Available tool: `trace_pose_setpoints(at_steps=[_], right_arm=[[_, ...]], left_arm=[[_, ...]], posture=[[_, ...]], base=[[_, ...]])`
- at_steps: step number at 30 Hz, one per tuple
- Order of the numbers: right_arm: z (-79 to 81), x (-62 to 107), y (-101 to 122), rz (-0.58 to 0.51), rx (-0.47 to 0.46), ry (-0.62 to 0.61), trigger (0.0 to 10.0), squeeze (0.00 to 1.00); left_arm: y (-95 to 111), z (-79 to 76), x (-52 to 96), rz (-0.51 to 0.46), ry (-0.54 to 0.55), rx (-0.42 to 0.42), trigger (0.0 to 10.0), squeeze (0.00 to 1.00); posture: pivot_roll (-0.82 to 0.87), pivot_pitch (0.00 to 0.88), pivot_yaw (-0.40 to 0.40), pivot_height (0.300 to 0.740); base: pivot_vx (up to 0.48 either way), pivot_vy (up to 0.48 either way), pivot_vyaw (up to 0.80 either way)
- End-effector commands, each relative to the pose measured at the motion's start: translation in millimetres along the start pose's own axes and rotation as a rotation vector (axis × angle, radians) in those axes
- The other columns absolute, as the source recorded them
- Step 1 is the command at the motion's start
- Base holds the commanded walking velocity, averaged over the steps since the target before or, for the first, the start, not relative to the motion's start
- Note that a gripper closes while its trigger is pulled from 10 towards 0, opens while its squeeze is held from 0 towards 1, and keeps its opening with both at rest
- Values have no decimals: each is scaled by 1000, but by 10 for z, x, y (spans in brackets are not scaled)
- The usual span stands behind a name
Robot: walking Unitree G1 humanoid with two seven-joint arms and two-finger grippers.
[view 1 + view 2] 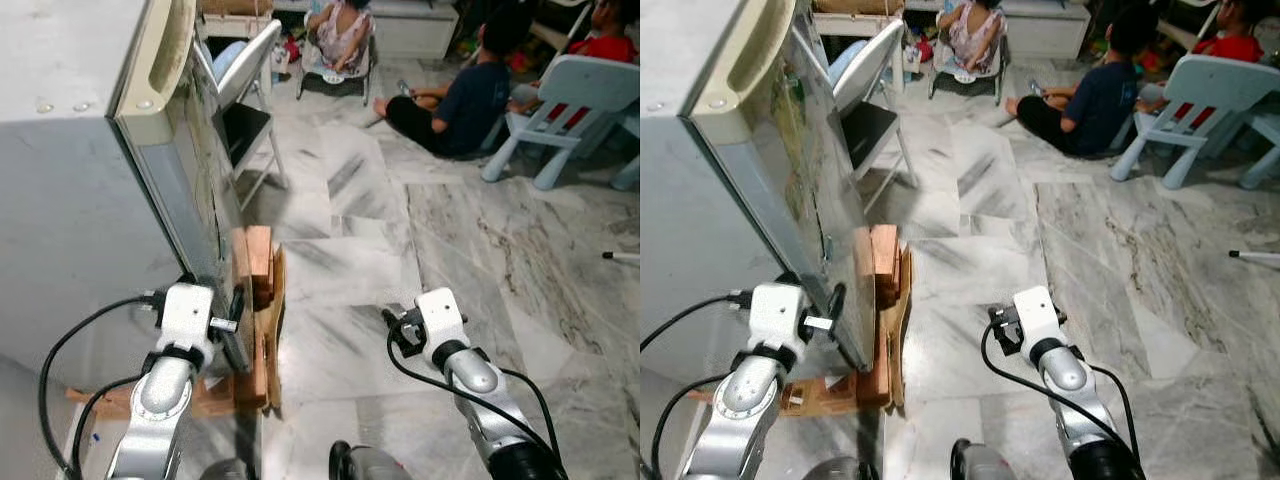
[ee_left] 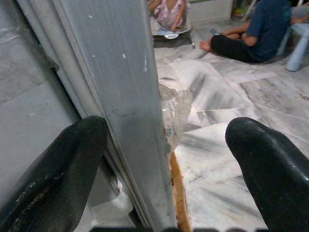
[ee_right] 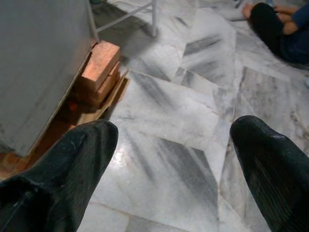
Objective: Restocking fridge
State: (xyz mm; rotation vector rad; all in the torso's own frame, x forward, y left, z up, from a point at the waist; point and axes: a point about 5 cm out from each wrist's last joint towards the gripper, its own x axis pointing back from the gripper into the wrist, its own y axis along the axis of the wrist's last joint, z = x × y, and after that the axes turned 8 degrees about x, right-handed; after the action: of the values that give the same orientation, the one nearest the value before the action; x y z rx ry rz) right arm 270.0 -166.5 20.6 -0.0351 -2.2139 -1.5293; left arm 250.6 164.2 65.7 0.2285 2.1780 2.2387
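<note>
On marble floor point(image 1: 360, 250), the left gripper point(image 2: 164, 159) spreads astride the fridge door point(image 2: 120, 87) edge, while the right gripper point(image 3: 169, 159) hangs apart over bare tiles.

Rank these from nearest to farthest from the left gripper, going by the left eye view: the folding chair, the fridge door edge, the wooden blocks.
From the left gripper:
1. Fridge door edge, between its open fingers.
2. Wooden blocks, just ahead, under the fridge's corner.
3. Folding chair, farther back beside the fridge.
</note>
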Motion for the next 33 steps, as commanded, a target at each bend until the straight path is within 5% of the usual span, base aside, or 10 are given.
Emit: trace_pose_setpoints(at_steps=[1,8,11,16,18,20,23,27,31,33], right_arm=[[7,-5,47,-13,10,6,10000,0],[25,6,-39,45,35,37,10000,0],[57,62,-214,165,87,131,10000,0],[116,166,-354,229,109,255,10000,0],[99,159,-349,229,107,247,10000,0],[101,142,-334,227,105,243,10000,0],[123,134,-313,223,112,249,10000,0],[145,138,-299,221,121,262,10000,0],[162,136,-307,219,117,265,10000,0],[171,126,-302,217,117,266,10000,0]], left_arm=[[0,-11,-34,1,-10,-10,10000,0],[87,-70,-109,-24,-78,-38,10000,0],[332,-178,-349,-84,-145,-63,10000,0],[931,-758,-682,-224,-357,-25,10000,0],[1051,-1061,-657,-246,-492,-19,10000,0],[1131,-1575,-502,-267,-702,-6,10000,0],[1098,-1760,-434,-258,-776,8,10000,0],[1074,-1682,-510,-250,-717,5,10000,0],[1032,-1132,-609,-251,-510,8,10000,0],[991,-1016,-597,-245,-473,11,10000,0]], posture=[[8,92,-40,740],[19,94,-44,740],[32,90,-50,740],[31,84,-48,740],[27,80,-43,740],[19,75,-35,740],[10,73,-29,740],[7,74,-27,740],[17,76,-24,740],[27,74,-22,740]], base=[[0,0,0],[0,0,0],[0,0,0],[0,0,0],[0,0,0],[0,0,0],[0,0,0],[0,0,0],[0,0,0],[0,0,0]])
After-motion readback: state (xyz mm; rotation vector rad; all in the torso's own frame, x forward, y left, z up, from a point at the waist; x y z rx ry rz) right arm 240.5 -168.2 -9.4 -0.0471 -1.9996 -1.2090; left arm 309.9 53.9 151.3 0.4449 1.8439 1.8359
